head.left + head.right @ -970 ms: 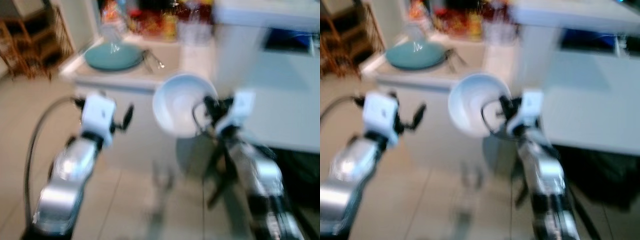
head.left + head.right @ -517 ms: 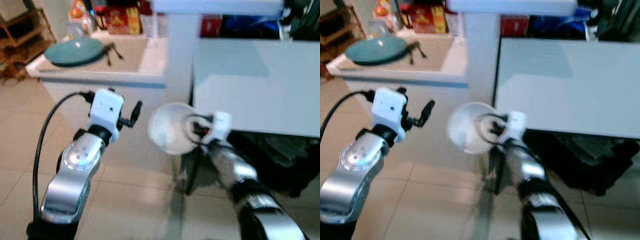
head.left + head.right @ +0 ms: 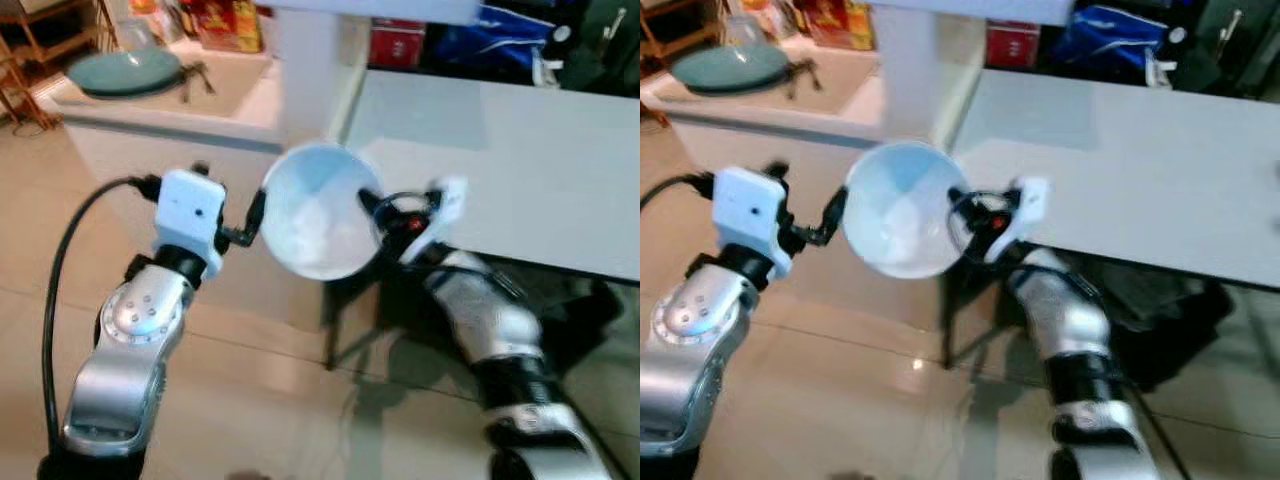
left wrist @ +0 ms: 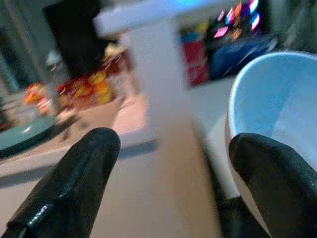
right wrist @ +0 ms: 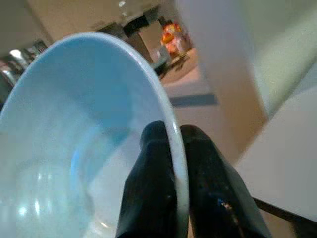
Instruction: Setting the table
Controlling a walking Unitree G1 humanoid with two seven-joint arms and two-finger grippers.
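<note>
A pale blue bowl (image 3: 316,211) hangs tilted in the air, its opening toward me, beside the near corner of the white table (image 3: 520,170). My right gripper (image 5: 171,148) is shut on the bowl's rim, one finger inside and one outside. My left gripper (image 4: 171,163) is raised just left of the bowl and stands open with nothing between its fingers (image 4: 84,173). A teal plate (image 3: 125,72) with cutlery (image 3: 192,78) beside it lies on a counter at the far left.
A white pillar (image 3: 312,70) rises between the counter (image 3: 170,110) and the table. Red boxes and packets (image 3: 225,20) crowd the back of the counter. A blue bag (image 3: 510,45) lies behind the table. Dark things sit under the table. Tiled floor (image 3: 40,250) lies below.
The camera has swung, so the table now sits nearer and more central. My right gripper has moved the bowl closer to my left gripper, which stays open.
</note>
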